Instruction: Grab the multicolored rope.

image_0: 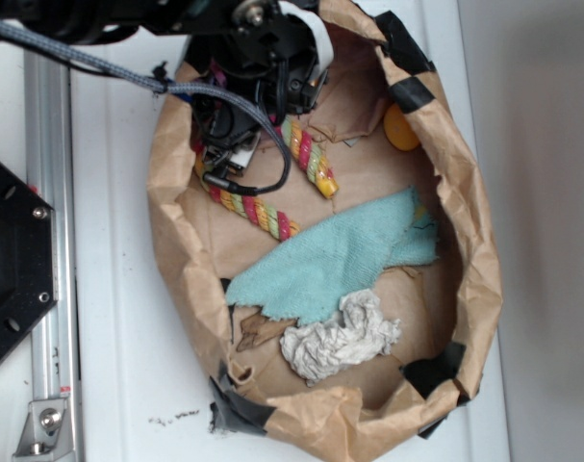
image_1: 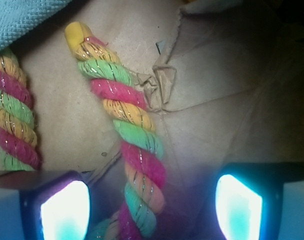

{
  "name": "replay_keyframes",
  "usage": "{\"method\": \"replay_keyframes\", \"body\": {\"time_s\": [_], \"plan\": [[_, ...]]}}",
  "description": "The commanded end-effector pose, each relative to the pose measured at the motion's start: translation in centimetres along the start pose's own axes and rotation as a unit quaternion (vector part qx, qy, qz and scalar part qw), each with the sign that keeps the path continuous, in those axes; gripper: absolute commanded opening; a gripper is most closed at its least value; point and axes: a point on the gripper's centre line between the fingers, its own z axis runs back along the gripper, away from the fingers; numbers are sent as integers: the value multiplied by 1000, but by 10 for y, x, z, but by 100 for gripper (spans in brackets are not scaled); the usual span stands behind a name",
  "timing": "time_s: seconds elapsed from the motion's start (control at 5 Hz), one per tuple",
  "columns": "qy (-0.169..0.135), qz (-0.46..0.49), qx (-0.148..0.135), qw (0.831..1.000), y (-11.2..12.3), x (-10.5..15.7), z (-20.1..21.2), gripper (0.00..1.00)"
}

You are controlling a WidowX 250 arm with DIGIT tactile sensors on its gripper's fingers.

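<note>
The multicolored rope [image_0: 311, 159] is a thick twist of pink, yellow and green strands bent in a U at the back left of a brown paper basin [image_0: 469, 231]. Its other leg [image_0: 263, 214] ends near the teal cloth. My gripper [image_0: 236, 144] hangs over the bend and hides it. In the wrist view one rope leg [image_1: 126, 125] runs down between my fingers [image_1: 64, 212], nearer the left one and not touched by either. The gripper [image_1: 152, 210] is open. The second leg [image_1: 14, 117] lies at the left edge.
A teal cloth [image_0: 335, 255] lies across the basin's middle and a crumpled white rag [image_0: 340, 339] in front of it. A small orange round object [image_0: 401, 127] sits at the back right. The paper walls stand high all round. A metal rail [image_0: 51, 241] runs along the left.
</note>
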Motion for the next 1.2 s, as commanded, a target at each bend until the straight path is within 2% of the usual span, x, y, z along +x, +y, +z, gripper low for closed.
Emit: {"method": "replay_keyframes", "body": {"time_s": [0.0,0.2,0.4,0.6,0.8,1.0], "plan": [[36,-11,53,998,-20,30,-40,100],[42,66,77,994,-23,27,-39,0],[48,83,92,991,-23,25,-35,0],[33,113,92,989,-19,21,-26,0],[-16,169,78,982,-22,25,17,0],[-56,241,84,965,-35,36,68,0]]}}
